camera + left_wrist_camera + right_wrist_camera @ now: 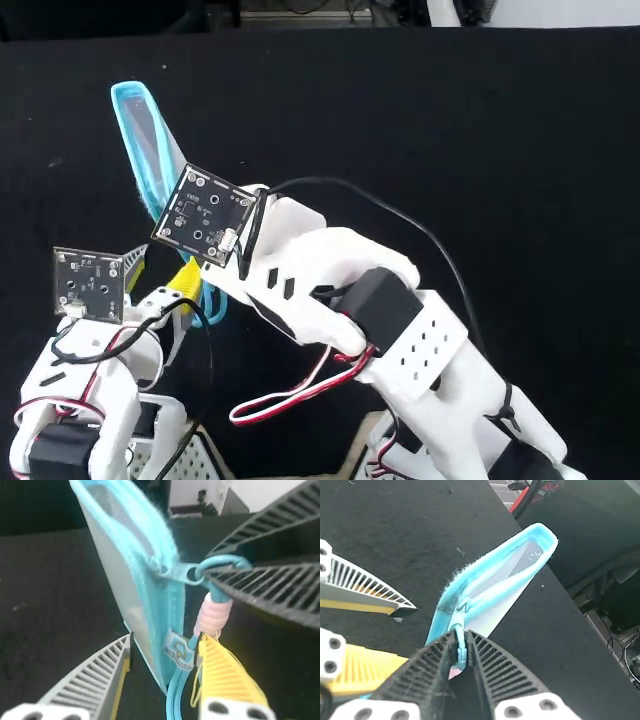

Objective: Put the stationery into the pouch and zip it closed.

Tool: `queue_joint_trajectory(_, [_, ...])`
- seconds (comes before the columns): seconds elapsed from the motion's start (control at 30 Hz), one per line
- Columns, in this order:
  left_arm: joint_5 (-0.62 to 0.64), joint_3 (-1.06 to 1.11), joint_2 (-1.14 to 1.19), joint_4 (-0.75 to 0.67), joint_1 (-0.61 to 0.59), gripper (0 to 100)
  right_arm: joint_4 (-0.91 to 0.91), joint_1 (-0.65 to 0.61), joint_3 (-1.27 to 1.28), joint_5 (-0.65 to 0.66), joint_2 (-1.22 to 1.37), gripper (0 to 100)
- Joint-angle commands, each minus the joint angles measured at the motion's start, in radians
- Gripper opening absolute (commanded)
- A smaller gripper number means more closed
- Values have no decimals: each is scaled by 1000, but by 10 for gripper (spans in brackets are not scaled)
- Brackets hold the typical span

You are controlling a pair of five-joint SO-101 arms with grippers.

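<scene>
The light blue pouch (pixel 147 150) is held up in the air over the table's left, its mesh side showing (pixel 117 575). Its zip slider (pixel 461 607) sits near the end closest to the arms, and the zip gapes open from there to the far end (pixel 530 542). My right gripper (pixel 461 647), with black ribbed fingers (pixel 270 580), is shut on the zipper pull's ring (pixel 222 565). My left gripper (pixel 165 640) has a grey finger (pixel 95 680) and a yellow finger (pixel 225 675) open around the pouch's near corner. A pink piece (pixel 212 617) hangs below the pull.
The table is covered in black cloth (pixel 450 130), bare to the right and behind the pouch. A blue cord loop (pixel 175 695) dangles from the pouch's near end. Both arms crowd the front left, with red and white cables (pixel 290 395) between them.
</scene>
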Motion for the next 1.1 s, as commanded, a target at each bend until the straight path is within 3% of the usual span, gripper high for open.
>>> queue_joint_trajectory(0.0, [5, -41, -2, -54, 2, 223, -12, -2, -5, -5, -38, 11])
queue_joint_trajectory(0.23, [5, 68, -2, -166, -105, 223, 17, -2, -5, -2, -38, 11])
queue_joint_trajectory(0.47, [11, 65, -2, -189, -96, 223, 11, -2, -5, -2, -35, 11])
queue_joint_trajectory(0.73, [12, -12, -2, -121, 30, 223, 12, -2, -5, -2, -38, 11])
queue_joint_trajectory(1.07, [5, 88, -2, -250, -53, 222, 17, -2, -5, -2, -38, 11])
